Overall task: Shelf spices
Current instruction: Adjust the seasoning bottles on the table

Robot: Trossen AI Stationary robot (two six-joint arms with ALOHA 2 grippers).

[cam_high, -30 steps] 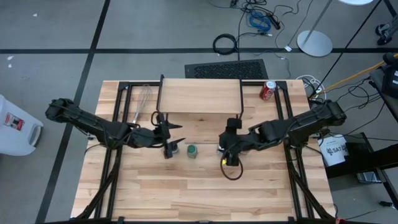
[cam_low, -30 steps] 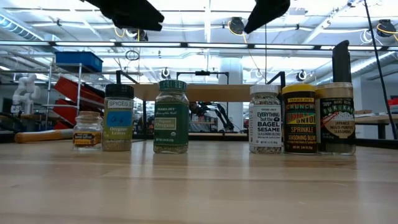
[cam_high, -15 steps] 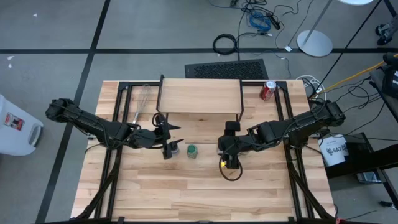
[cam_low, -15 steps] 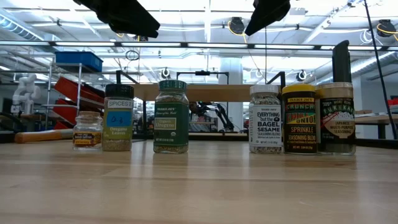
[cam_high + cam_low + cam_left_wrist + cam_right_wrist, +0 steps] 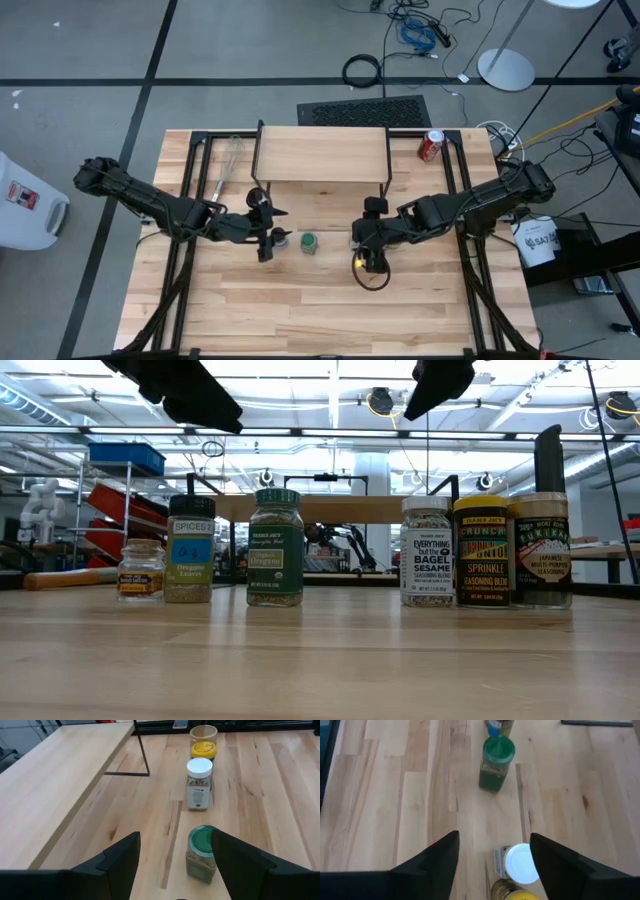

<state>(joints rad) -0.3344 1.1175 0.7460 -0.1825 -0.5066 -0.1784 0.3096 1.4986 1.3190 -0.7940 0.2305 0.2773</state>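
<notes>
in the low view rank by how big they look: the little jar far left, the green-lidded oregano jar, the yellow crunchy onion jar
1. Green-lidded oregano jar and yellow crunchy onion jar: they look about alike, and their distances from the camera may differ, so I won't rank them.
2. Little jar far left: clearly smallest.

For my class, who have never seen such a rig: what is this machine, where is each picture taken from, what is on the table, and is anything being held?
Two dark robot arms work at a wooden table. One camera looks straight down, one looks level across the tabletop, and one sits on each wrist. A row of spice jars stands on the table, among them a green-lidded jar and a white-lidded jar. Behind them is a small wooden shelf, still bare, with a whisk and a red can nearby. The left gripper and right gripper hover above the jars, both open. Nothing is held.
</notes>
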